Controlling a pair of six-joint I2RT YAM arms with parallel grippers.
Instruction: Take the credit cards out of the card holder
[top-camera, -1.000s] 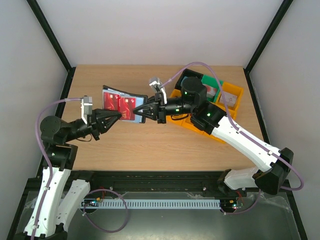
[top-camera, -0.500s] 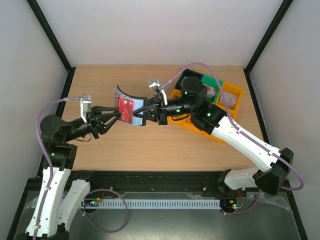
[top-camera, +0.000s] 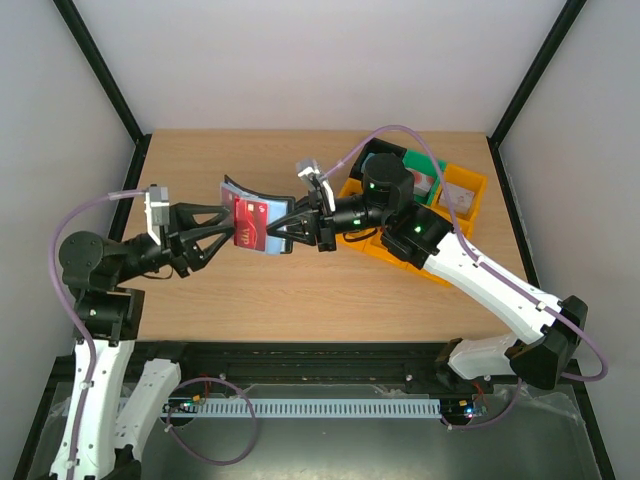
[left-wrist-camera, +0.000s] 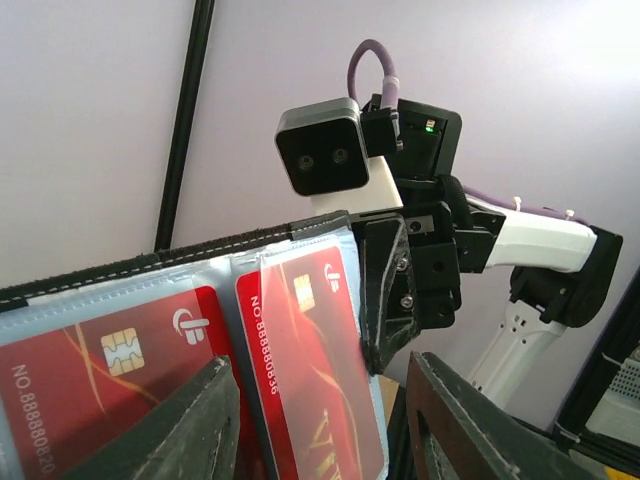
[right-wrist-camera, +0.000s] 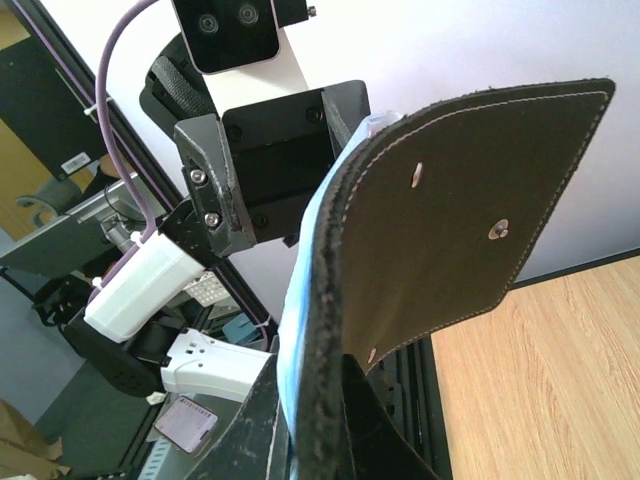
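The right gripper (top-camera: 285, 228) pinches one side edge of the wallet (right-wrist-camera: 450, 220) and holds it open, up in the air over the table (top-camera: 330, 290). In that arm's own camera, the black back of the wallet fills about a quarter of the view, and its fingers show at the bottom on both sides of the wallet. The left gripper (top-camera: 233, 219) is partly open, right by the open face of the wallet. A red card (left-wrist-camera: 90, 385) sits in a blue-grey pocket, cut off at the left and bottom. A second red card (left-wrist-camera: 320, 370) is tilted, and its bottom is cut off too. It shows between the two left fingers (left-wrist-camera: 185, 425), but I cannot tell if they touch it, or how far it sticks out of its pocket. From above, the cards are only a small red patch. The right arm covers part of the yellow bin (top-camera: 470, 177).
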